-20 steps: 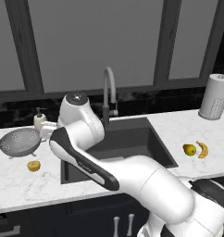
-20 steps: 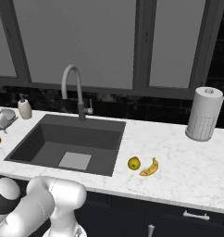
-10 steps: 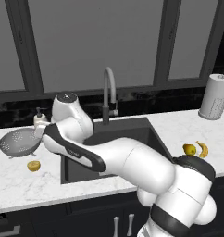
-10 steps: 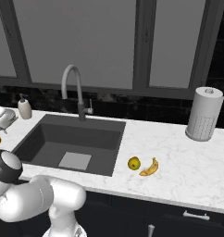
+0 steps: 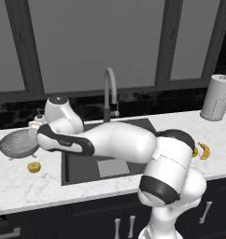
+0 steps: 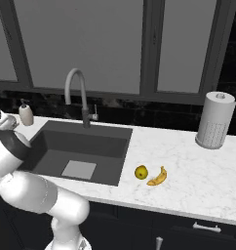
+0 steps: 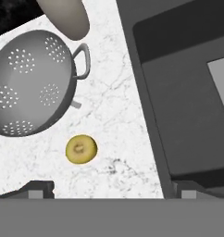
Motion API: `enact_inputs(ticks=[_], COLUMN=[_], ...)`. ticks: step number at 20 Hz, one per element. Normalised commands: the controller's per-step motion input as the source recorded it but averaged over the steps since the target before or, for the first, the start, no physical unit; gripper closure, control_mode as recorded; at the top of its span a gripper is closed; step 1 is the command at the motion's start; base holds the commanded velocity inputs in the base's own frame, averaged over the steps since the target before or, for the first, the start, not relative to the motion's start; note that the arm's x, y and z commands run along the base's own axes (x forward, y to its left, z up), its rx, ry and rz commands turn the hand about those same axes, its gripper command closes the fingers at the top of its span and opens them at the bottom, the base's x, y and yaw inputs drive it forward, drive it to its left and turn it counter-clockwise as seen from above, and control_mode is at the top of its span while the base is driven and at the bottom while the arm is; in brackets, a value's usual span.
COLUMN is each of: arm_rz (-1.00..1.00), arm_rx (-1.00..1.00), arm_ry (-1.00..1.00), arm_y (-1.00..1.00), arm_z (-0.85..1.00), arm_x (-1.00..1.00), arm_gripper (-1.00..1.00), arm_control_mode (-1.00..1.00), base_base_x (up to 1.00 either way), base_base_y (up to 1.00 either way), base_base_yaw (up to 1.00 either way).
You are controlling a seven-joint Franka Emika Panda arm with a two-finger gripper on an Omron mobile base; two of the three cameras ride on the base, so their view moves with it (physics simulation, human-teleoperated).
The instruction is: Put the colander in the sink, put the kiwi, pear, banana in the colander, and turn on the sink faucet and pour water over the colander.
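White marble counter (image 5: 21, 184), dark windows behind. Left base view: colander (image 5: 17, 143) sits on the counter left of the sink (image 5: 110, 161), kiwi (image 5: 34, 167) just in front of it. Arm stretches left over the sink edge. Faucet (image 5: 110, 91) stands behind the basin. Banana (image 5: 205, 150) far right.

Right base view: pear (image 6: 141, 172) and banana (image 6: 157, 177) lie side by side right of the sink (image 6: 76, 151); faucet (image 6: 77, 95) behind, soap bottle (image 6: 26, 113) left, paper towel roll (image 6: 215, 120) at right.

Hand view: I look down on colander (image 7: 30, 88), kiwi (image 7: 81, 149) apart from it, sink wall (image 7: 178, 92) alongside. Jaws spread wide, holding nothing.
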Motion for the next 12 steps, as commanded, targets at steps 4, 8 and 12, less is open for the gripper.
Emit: enact_inputs(ticks=[4,8,12], arm_rz=[-0.05,-0.04,-0.03], arm_rx=[0.00,-0.01,-0.03], arm_ry=[0.02,0.04,0.04], arm_y=[0.44,0.39,0.39], arm_z=[-0.21,-0.23,-0.27], arm_x=[0.43,0.43,0.35], arm_gripper=[-1.00,-1.00,-1.00], arm_control_mode=[-1.00,-1.00,-1.00], base_base_x=[0.00,0.00,0.00], base_base_y=[0.00,0.00,0.00], base_base_yaw=[0.00,0.00,0.00])
